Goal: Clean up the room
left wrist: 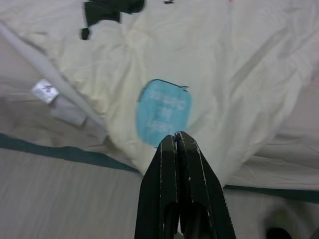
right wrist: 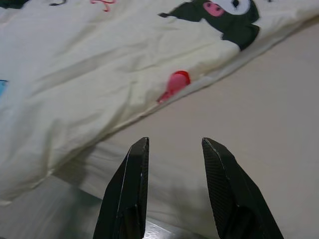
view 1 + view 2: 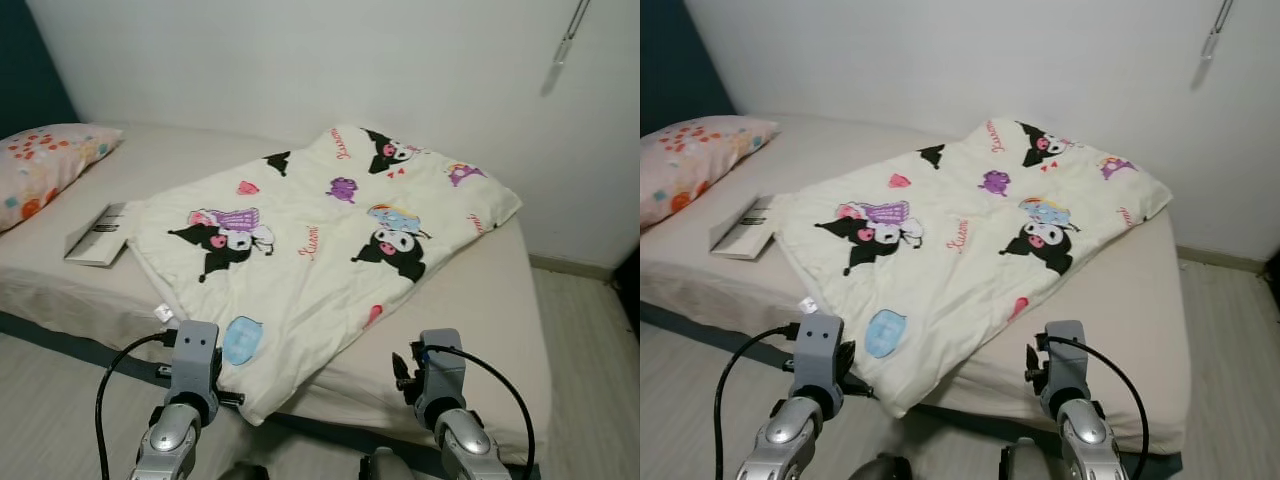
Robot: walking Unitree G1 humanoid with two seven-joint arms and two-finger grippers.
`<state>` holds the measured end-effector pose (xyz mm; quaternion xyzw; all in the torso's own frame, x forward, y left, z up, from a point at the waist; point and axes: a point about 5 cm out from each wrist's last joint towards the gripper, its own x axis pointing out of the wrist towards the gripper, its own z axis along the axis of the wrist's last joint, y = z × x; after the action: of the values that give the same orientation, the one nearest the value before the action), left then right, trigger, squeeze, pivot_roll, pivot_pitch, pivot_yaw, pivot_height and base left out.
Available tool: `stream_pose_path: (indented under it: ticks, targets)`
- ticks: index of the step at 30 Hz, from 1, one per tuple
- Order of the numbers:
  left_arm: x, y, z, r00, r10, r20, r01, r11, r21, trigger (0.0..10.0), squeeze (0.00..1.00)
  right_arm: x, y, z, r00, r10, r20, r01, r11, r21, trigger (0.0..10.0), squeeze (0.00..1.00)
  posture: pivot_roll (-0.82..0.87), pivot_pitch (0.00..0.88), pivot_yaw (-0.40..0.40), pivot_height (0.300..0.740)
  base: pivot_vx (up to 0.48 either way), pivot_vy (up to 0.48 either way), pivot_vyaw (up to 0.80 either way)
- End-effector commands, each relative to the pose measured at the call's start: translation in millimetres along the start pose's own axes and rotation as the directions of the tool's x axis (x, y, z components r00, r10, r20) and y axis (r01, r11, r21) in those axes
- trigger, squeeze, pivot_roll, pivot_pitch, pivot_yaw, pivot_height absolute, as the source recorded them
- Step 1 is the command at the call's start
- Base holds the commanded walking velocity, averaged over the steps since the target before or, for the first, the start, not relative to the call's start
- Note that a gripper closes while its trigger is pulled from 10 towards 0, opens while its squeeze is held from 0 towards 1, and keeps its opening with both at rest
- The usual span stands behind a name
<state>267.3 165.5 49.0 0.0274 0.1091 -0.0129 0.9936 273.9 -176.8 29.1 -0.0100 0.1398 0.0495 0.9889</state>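
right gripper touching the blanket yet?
Apart. In the right wrist view the open right gripper hovers over bare mattress, and the blanket edge lies beyond its fingertips, with beige sheet plainly between them.

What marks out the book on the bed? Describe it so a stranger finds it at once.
Start at the bed against the white wall, where a cream cartoon-print blanket lies spread. Between the blanket's edge and the flowered pink pillow on the robot's left lies the book, flat on the sheet. It is the one thin, stiff, white-and-grey rectangle among soft bedding.
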Motion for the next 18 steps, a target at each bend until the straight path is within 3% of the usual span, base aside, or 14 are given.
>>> stream_pose_path:
  ticks: [1, 12, 18]
  targets:
    - [-2.7, 1.3, -1.7, 1.0, 0.001, -0.003, -0.001, 1.0, 0.01, 10.0, 0.0, -0.7, 0.2, -1.4, 1.0, -0.002, 0.002, 0.002, 1.0, 0.013, 10.0, 0.0, -0.09, 0.142, -0.01, 0.635, 0.0, 0.0, 0.0]
    - [-1.9, 2.3, -0.8, 1.0, -0.018, -0.014, 0.019, 0.998, 0.057, 10.0, 0.0, -1.9, 3.5, -3.2, 1.0, -0.008, 0.003, 0.008, 0.999, 0.036, 10.0, 0.0, -0.08, 0.165, 0.01, 0.635, 0.0, 0.0, 0.0]
    - [-1.7, 4.0, 4.5, 1.0, -0.03, -0.007, 0.03, 0.996, 0.08, 10.0, 0.0, -4.6, 6.4, -3.8, 1.0, -0.008, 0.006, 0.008, 0.999, 0.045, 10.0, 0.0, -0.05, 0.254, 0.032, 0.635, 0.0, 0.0, 0.0]
